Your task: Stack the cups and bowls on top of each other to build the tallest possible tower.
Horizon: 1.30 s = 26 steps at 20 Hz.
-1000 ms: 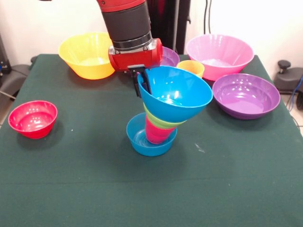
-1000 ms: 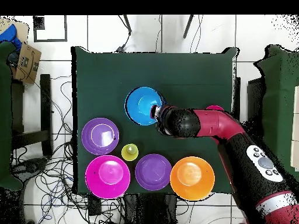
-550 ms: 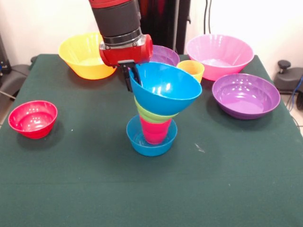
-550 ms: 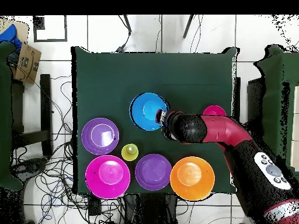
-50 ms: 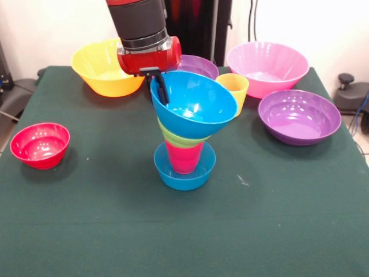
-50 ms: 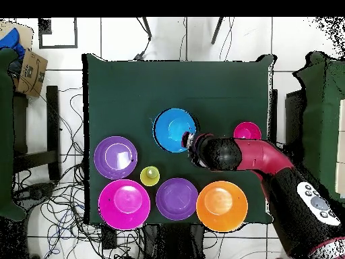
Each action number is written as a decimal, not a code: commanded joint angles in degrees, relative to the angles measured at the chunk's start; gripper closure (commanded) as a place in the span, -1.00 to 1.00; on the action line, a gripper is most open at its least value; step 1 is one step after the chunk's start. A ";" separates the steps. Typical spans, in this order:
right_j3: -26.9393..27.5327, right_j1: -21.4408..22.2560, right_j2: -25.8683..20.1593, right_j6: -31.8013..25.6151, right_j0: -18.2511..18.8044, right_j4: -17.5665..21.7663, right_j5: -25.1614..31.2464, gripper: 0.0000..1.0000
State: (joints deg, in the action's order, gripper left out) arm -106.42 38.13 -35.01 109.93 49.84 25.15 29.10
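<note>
At the table's centre a tower (image 5: 185, 138) is part built: small blue plastic bowl, red ribbed cup, lime green bowl. The tilted medium blue bowl (image 5: 196, 104) on top is clamped at its rim by the gripper (image 5: 160, 89). Six pieces remain unstacked.

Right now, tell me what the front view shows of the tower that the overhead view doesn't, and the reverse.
Only the front view shows the tower's layers: small blue bowl at the base, red cup, green bowl, and the tilt of the medium blue bowl on top. The overhead view shows more of the arm and the floor cables. Both show the gripper closed on that top bowl's rim, plus the loose bowls and the yellow cup.
</note>
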 commanded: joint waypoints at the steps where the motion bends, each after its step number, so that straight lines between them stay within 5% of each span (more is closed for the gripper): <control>1: -3.76 -2.57 -0.42 -5.50 -1.57 5.60 -0.02 1.00; 13: -3.41 -7.77 -5.68 -7.98 0.84 4.04 -0.75 1.00; 26: -2.46 -4.99 -3.26 -6.46 0.34 7.16 0.00 1.00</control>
State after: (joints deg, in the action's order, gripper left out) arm -106.60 34.20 -39.68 109.93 51.44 25.58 29.10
